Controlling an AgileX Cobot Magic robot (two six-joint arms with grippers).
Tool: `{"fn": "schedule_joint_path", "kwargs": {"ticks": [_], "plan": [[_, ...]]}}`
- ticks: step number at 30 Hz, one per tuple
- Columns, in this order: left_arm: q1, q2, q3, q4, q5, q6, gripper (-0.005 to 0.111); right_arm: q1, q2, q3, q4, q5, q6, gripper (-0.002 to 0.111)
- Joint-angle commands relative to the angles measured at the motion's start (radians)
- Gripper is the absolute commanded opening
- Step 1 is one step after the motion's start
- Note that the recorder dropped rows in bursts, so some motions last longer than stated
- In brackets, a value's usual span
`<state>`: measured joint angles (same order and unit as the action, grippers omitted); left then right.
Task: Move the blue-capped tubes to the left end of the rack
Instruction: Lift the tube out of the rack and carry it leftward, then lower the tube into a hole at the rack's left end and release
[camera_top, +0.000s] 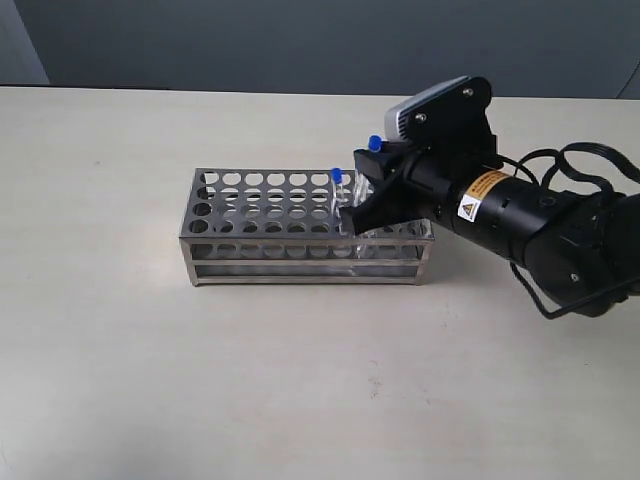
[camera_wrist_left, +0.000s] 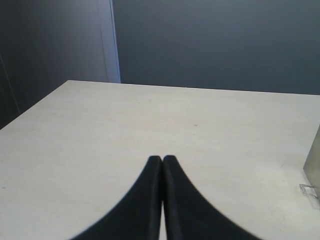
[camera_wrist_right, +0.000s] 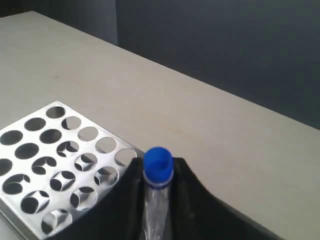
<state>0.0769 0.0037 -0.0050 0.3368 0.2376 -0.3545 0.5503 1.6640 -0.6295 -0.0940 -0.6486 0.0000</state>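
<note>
Gripping one blue-capped tube, the right gripper sits at the right end of the rack. A second tube stands in the rack beside it. The left gripper is clenched, empty.

One clear blue-capped tube stands upright, pinched between the fingers of the right gripper, a second blue-capped tube stands in a hole just beyond its fingertips, and the shiny perforated steel rack stretches away from those tips, its near end beneath them.
</note>
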Motion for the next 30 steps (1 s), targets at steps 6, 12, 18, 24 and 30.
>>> {"fn": "schedule_joint_path", "kwargs": {"ticks": [6,12,18,24,30], "plan": [[-0.007,-0.004,0.003,-0.003,-0.005,-0.001,0.0,-0.001,-0.01,-0.108,-0.189,-0.013,0.081,0.0],[-0.007,-0.004,0.003,-0.003,-0.005,-0.001,0.0,-0.001,0.084,-0.353,-0.522,0.055,0.417,0.0],[-0.007,-0.004,0.003,-0.006,-0.005,-0.001,0.0,-0.001,0.247,-0.539,-0.684,0.057,0.584,0.0],[-0.007,-0.004,0.003,-0.006,-0.005,-0.001,0.0,0.028,0.354,-0.682,-0.83,0.089,0.739,0.0],[-0.007,-0.004,0.003,-0.006,-0.005,-0.001,0.0,0.101,0.405,-0.761,-0.884,0.249,0.77,0.0]]}}
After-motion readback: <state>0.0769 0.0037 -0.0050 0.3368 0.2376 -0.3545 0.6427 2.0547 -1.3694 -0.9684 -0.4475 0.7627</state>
